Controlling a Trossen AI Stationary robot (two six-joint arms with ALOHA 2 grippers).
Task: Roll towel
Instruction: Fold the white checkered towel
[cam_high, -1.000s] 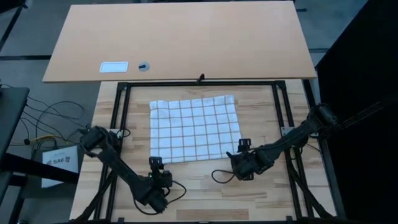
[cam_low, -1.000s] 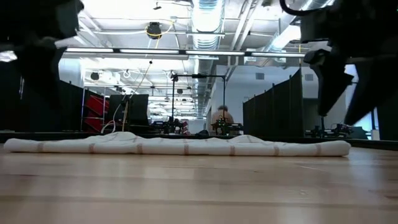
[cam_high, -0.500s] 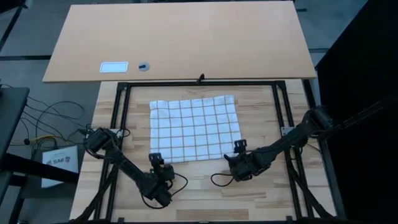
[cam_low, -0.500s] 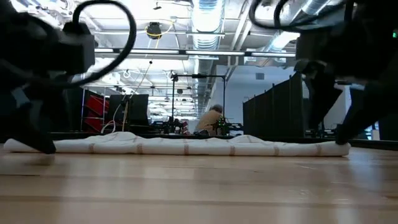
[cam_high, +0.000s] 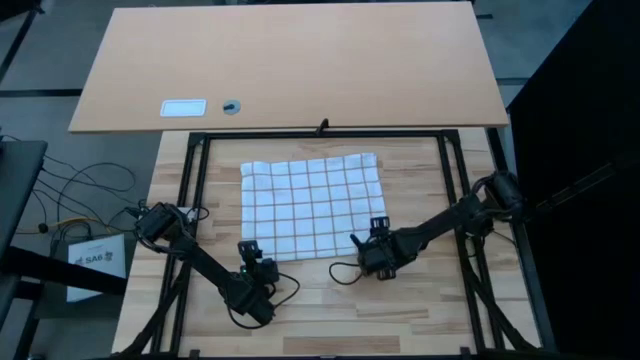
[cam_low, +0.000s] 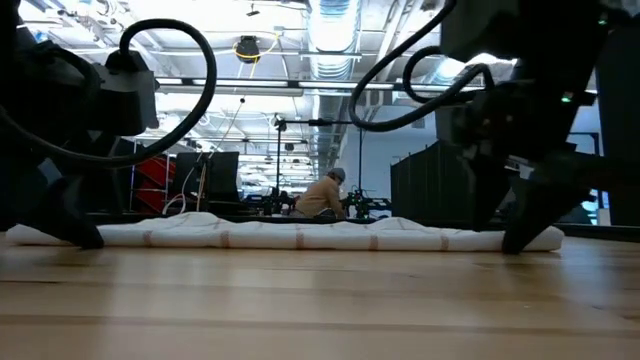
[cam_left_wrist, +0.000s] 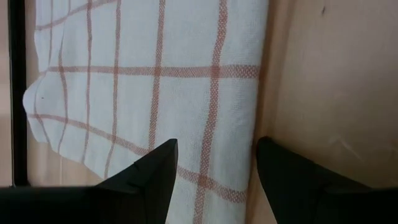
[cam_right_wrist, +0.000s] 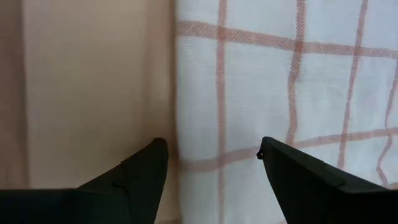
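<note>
A white soft cloth towel with reddish-brown check lines lies flat on the light wooden bench. The left gripper and right gripper each sit at a near corner, fingers spread across its edge, gripping nothing.

We see two slim arms, dark throughout, built of jointed black segments with thin black cables looping loose beside the left gripper and the right gripper. Thick black hoses arch over both wrists in the low view. The fingers are matte black, tapered wedges with angular edges.
</note>
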